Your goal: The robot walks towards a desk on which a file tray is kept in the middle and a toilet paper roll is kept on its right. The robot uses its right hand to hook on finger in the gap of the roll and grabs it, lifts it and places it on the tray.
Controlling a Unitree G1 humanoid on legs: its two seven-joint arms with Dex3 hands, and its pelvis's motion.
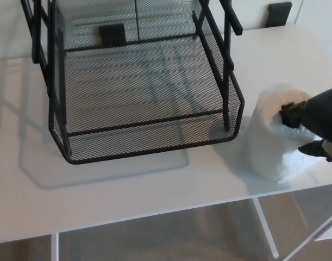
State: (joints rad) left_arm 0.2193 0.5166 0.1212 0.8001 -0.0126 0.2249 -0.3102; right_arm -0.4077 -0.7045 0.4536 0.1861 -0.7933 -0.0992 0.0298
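A white toilet paper roll (pixel 268 142) stands on the white desk (pixel 155 185) just right of the black mesh file tray (pixel 144 92). The roll leans a little to the right. My right hand (pixel 313 122) comes in from the right edge, with one finger hooked down into the roll's core and another finger against the roll's outer side. It is shut on the roll. My left hand does not show.
The tray has tall black side posts (pixel 226 65) and a low front lip (pixel 149 145). The desk's front edge (pixel 155 215) runs below, with floor (pixel 155 242) and white desk legs (pixel 266 231) under it. A small black object (pixel 279 12) sits at the back right.
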